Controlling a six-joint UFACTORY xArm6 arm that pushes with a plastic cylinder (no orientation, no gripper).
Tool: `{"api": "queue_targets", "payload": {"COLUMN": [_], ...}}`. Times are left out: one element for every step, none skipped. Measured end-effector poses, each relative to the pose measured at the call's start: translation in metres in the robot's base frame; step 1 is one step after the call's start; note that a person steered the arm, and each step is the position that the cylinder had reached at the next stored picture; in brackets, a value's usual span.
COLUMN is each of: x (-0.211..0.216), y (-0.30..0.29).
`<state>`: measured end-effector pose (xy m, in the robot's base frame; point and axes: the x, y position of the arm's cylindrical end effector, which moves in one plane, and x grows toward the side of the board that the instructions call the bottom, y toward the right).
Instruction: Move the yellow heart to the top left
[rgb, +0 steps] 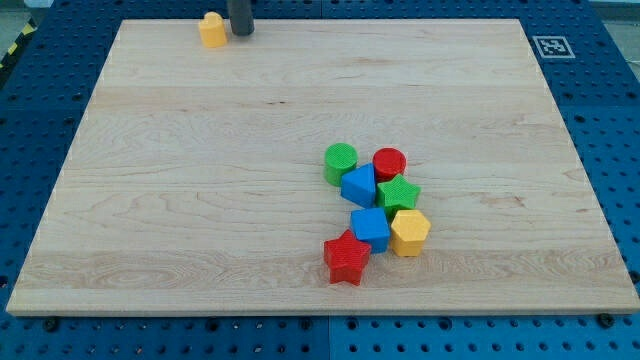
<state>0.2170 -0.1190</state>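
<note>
The yellow heart (212, 30) lies near the top edge of the wooden board (200, 200), left of centre. My tip (241, 32) stands just to the heart's right, very close to it or touching; I cannot tell which. The rod runs up out of the view's top.
A cluster sits right of the board's middle: a green cylinder (340, 162), a red cylinder (389, 163), a blue block (359, 186), a green star (397, 194), a blue cube (370, 229), a yellow hexagon (409, 232) and a red star (346, 259). A tag marker (552, 46) lies at the top right.
</note>
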Motion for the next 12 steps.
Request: {"api": "queue_targets", "payload": {"x": [0.001, 0.001, 0.001, 0.001, 0.001, 0.001, 0.001, 0.001, 0.001, 0.001, 0.001, 0.001], "y": [-0.002, -0.009, -0.026, -0.039, -0.041, -0.042, -0.043, -0.045, -0.054, -0.062, -0.062, -0.048]}}
